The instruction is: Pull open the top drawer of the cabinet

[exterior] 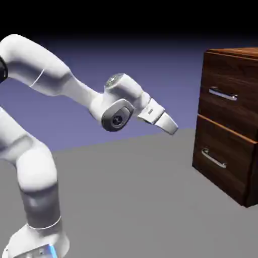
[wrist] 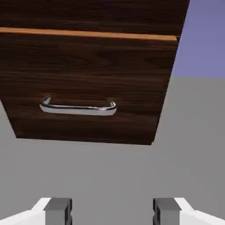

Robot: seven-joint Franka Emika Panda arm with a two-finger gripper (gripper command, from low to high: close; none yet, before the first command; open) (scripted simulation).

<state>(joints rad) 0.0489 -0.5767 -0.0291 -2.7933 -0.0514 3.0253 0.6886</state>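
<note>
We saw the arm [exterior: 60, 85] reaching from the lower left toward the cabinet [exterior: 229, 123], which stood on the grey table [exterior: 131, 201] at the right edge of the exterior view. The gripper [exterior: 173, 128] hung in open air, tilted downward, well apart from the cabinet front and touching nothing. In height it sat between the two handles.

The top drawer [exterior: 231, 88] was flush with the cabinet face, its handle [exterior: 222, 94] a slim silver bar across the panel. Below it the lower drawer [exterior: 224, 156] was also flush, with its own handle [exterior: 213, 158].

In the hand view we looked at the lower drawer [wrist: 88, 88], its handle [wrist: 78, 107] lying level left of centre, with the lighter trim [wrist: 88, 34] above it and a strip of the top drawer [wrist: 88, 13] at the frame's upper edge. The fingers [wrist: 58, 210] showed at the bottom, spread wide and released, with bare table between them.
</note>
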